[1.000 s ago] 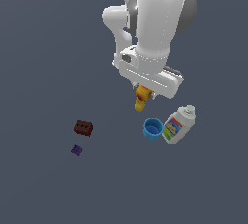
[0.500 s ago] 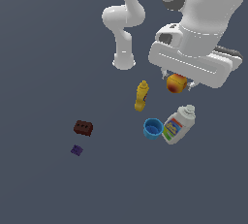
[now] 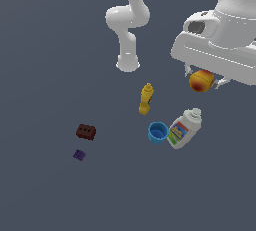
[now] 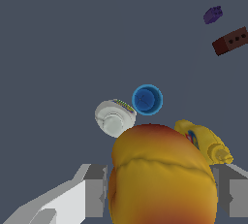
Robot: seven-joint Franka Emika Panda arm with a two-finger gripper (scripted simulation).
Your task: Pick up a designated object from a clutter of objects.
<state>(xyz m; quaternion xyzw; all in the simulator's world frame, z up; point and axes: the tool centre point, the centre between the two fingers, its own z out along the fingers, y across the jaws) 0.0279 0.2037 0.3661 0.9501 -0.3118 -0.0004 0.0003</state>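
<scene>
Lift step: pincer (image 4: 162, 189) clamped on round orange-yellow fruit-like ball (image 3: 201, 80), above the desk (image 3: 50, 75); next, hold steady.

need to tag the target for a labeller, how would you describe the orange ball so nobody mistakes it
Start at the big white robot arm on the exterior view's right; under it, the gripper holds the orange ball. It is round with a reddish patch, unlike the taller yellow squeeze bottle.

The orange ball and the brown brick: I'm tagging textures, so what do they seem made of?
The orange ball, between the jaws, looks like a smooth, matte fruit skin, yellow blending to red, with a crease. The brown brick looks like hard moulded plastic: flat faces, sharp edges, round studs. Both are renders, so uncertain.
</scene>
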